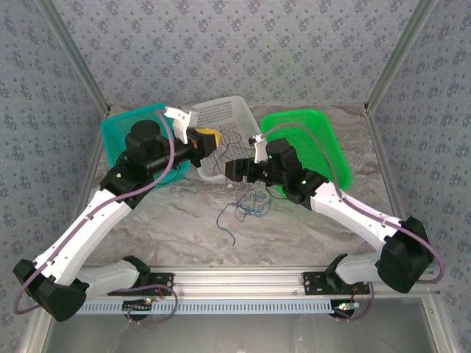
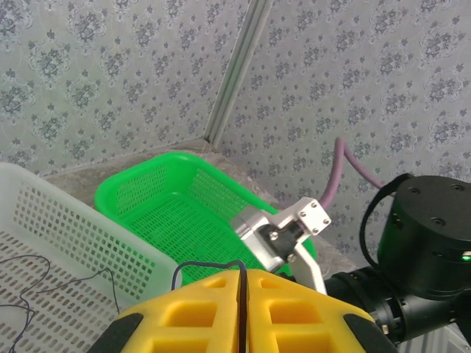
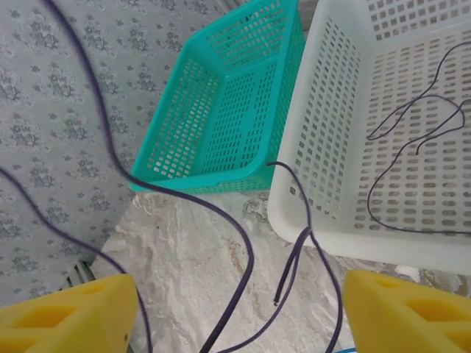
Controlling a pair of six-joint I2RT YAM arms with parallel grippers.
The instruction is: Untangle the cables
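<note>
- cables (image 1: pixel 246 200) lay in a loose tangle on the bench (image 1: pixel 169 220), just in front of the white basket (image 1: pixel 221 110); a blue strand (image 1: pixel 225 219) ran out toward my bases
- my left tool (image 2: pixel 241 312) was closed, pinching a dark cable (image 2: pixel 210 263) above the white basket
- my right tool (image 3: pixel 239 316) was open, with purple strands (image 3: pixel 246 257) between its fingers, unclamped
- teal basket (image 3: pixel 221 110) sat left of the white one, green basket (image 2: pixel 169 213) right
</note>
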